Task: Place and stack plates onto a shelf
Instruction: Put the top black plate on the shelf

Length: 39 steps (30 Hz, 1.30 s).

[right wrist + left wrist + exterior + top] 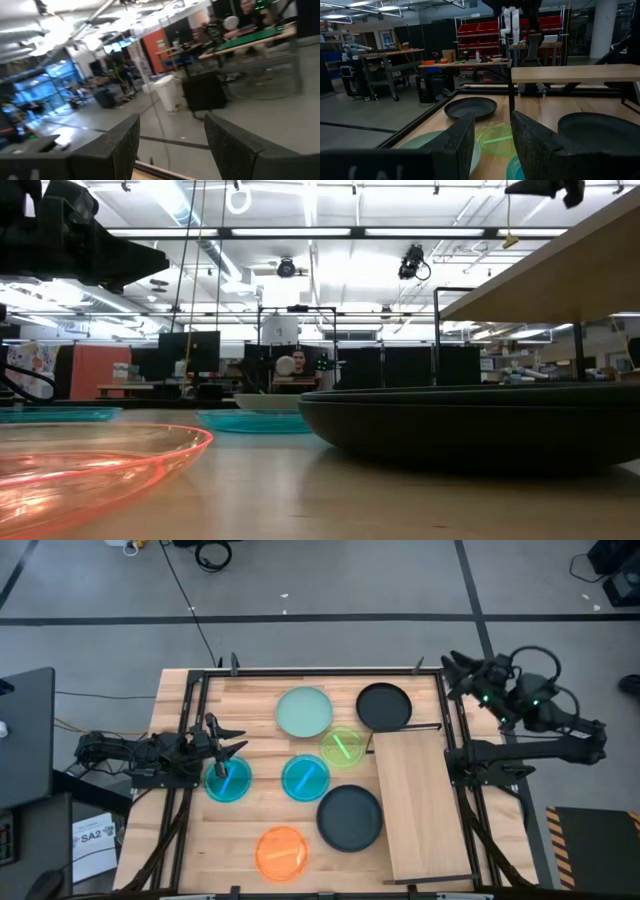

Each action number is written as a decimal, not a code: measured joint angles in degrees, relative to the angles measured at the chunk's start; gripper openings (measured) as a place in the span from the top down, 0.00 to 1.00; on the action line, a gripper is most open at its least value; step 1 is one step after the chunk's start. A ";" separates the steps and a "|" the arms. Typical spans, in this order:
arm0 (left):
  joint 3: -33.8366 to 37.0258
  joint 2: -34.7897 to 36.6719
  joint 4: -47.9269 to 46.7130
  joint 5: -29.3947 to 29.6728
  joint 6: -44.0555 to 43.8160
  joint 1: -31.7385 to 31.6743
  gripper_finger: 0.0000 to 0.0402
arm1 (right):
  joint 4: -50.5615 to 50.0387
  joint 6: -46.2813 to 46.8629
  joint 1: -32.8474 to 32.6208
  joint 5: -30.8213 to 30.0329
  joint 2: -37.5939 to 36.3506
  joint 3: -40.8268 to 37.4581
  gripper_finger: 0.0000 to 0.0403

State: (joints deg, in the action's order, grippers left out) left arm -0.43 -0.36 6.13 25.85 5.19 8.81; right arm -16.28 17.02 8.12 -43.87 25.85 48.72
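Light-wood shelf [420, 802] on the worktop's [250, 705] right side, long axis running from the far edge toward the near one; no plate on it yet. All seven plates lie flat on the worktop to its left: mint plate [304, 711] and one black plate [384, 706] at the far edge, lime plate [343, 747] just beside the shelf's far corner, two cyan plates [305, 778] in the middle row, second black plate [350, 817] beside the shelf's long edge, orange plate [282, 851] nearest.

Left gripper [222, 745], jaws spread and empty, hangs over the left cyan plate [228, 780], pointing toward the shelf; the wrist view shows its fingers [462, 145] framing the lime and mint plates ahead. Right gripper [452, 668], jaws spread and empty, is raised beyond the worktop's far right corner, facing out into the room.

Judgement: the left arm is nearer to every small plate; the right arm is nearer to the far black plate and the shelf.
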 joint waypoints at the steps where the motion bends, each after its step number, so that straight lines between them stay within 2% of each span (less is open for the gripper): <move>1: 0.01 0.00 0.00 0.00 -0.02 -0.01 0.66 | -1.31 0.00 0.75 0.01 0.77 1.44 0.43; 8: 0.01 0.00 0.00 0.00 0.00 0.01 0.66 | -9.08 5.61 6.81 2.35 4.74 5.84 0.43; 13: 0.01 0.00 0.00 0.00 0.00 -0.01 0.66 | -15.04 11.25 13.78 8.62 8.79 5.84 0.43; 16: 0.00 0.00 0.00 0.01 0.00 0.00 0.66 | -15.19 11.59 19.53 13.50 11.80 5.82 0.43; 20: 0.01 0.00 0.00 0.00 0.00 0.01 0.66 | -15.29 11.47 29.29 23.27 16.44 5.82 0.43; 25: 0.00 0.00 0.00 0.00 0.00 0.00 0.66 | -16.68 11.41 42.81 39.79 23.45 5.82 0.43; 29: -0.01 0.00 0.00 0.00 0.00 -0.01 0.66 | -18.98 9.96 50.53 49.49 29.47 5.82 0.43; 32: 0.01 0.00 0.00 0.00 0.00 0.01 0.66 | -20.78 8.63 53.57 52.81 33.33 5.82 0.43; 39: 0.01 0.00 0.00 0.00 0.00 -0.01 0.66 | -23.89 5.23 55.74 53.41 39.54 5.82 0.43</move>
State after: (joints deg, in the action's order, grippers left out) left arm -0.43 -0.36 6.13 25.85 5.19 8.80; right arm -40.17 22.24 63.85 9.54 65.39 54.54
